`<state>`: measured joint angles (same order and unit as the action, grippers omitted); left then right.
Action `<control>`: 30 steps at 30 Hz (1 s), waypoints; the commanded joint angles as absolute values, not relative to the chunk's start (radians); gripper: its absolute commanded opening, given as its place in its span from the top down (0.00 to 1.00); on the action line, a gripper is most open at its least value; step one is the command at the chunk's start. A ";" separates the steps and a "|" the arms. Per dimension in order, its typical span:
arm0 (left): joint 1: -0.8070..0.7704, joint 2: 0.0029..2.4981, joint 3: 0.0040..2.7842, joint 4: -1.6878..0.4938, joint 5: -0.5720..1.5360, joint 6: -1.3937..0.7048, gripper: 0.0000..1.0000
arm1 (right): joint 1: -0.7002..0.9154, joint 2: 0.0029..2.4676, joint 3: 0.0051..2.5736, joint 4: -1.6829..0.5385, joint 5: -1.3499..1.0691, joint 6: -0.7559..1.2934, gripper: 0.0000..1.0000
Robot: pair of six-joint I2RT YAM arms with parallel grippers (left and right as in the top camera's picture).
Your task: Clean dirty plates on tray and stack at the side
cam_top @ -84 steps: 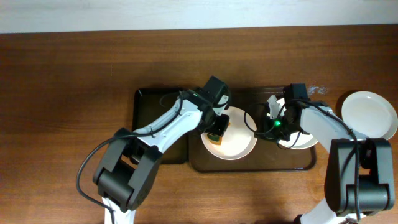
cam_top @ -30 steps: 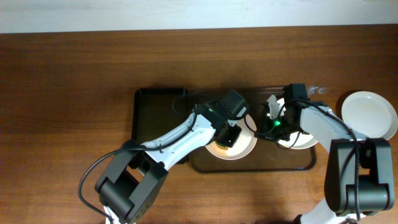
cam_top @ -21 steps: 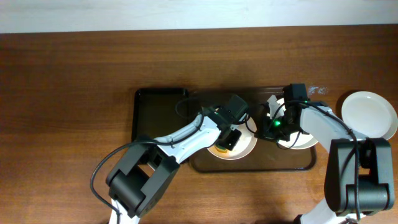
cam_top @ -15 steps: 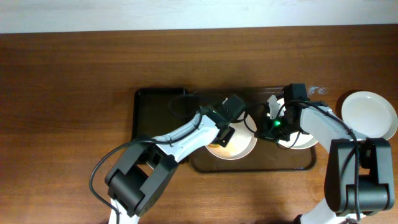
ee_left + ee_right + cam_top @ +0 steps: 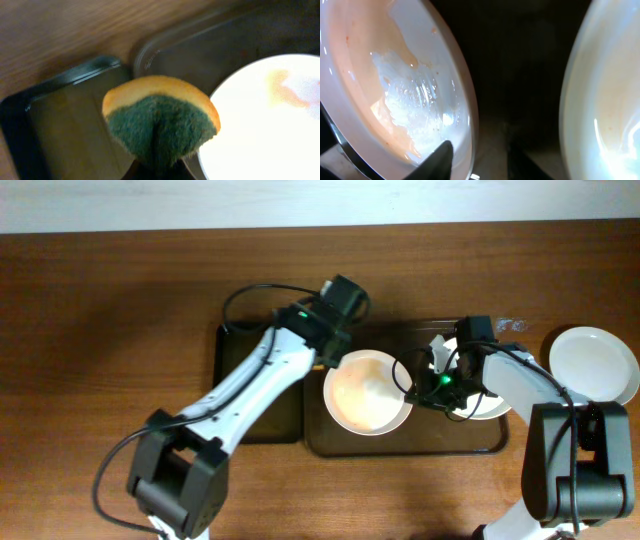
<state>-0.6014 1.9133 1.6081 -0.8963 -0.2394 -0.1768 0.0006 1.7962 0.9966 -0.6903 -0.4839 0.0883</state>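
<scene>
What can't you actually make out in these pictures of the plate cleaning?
- Overhead: most of the right-hand plate, covered by the right arm.
- Overhead: the sponge, hidden under the left arm.
- Left wrist: whatever grips the sponge, covered by it and cut off below.
- Right wrist: the tray surface, too dark to read.

A narrow black tray [image 5: 272, 412] lay on the brown wooden surface [image 5: 100, 330], just toward nine o'clock of its centre. A folded sponge [image 5: 160, 120], orange with a green scouring face, hung near that tray's two o'clock corner.
</scene>
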 commanded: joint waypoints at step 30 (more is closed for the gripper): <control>-0.126 1.901 1.248 -0.705 0.072 -0.192 0.94 | 0.407 1.780 1.648 -1.077 0.066 0.356 0.96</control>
